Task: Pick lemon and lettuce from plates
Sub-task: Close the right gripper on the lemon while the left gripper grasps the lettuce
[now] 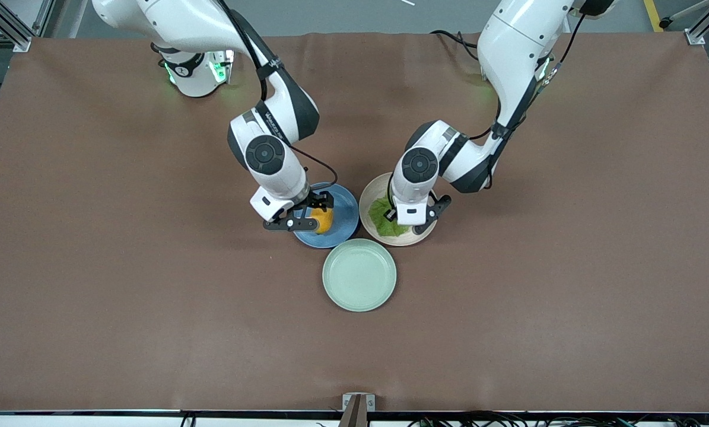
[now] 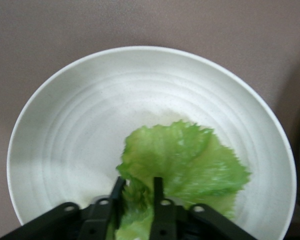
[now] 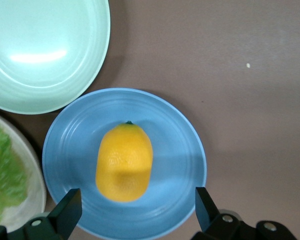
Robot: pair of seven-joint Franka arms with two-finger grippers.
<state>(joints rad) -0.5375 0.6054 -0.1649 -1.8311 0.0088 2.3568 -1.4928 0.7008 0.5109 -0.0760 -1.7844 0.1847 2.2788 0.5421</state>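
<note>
The yellow-orange lemon point(image 1: 323, 221) lies on the blue plate point(image 1: 345, 207). My right gripper point(image 1: 311, 214) hangs low over it, open. In the right wrist view the lemon point(image 3: 124, 162) sits on the blue plate point(image 3: 180, 150), and the right gripper point(image 3: 136, 210) has its two fingers spread wide, one to each side, touching nothing. The green lettuce point(image 1: 385, 218) lies on the beige plate point(image 1: 371, 200). My left gripper point(image 1: 410, 224) is down on it. In the left wrist view the left gripper point(image 2: 137, 197) is shut on the leaf's crumpled edge point(image 2: 190, 160), over the beige plate point(image 2: 90, 110).
A mint-green plate point(image 1: 359, 274) stands bare, nearer to the front camera than the two other plates and almost touching both. It also shows in the right wrist view point(image 3: 40, 50). Brown table cloth point(image 1: 568, 267) lies all around.
</note>
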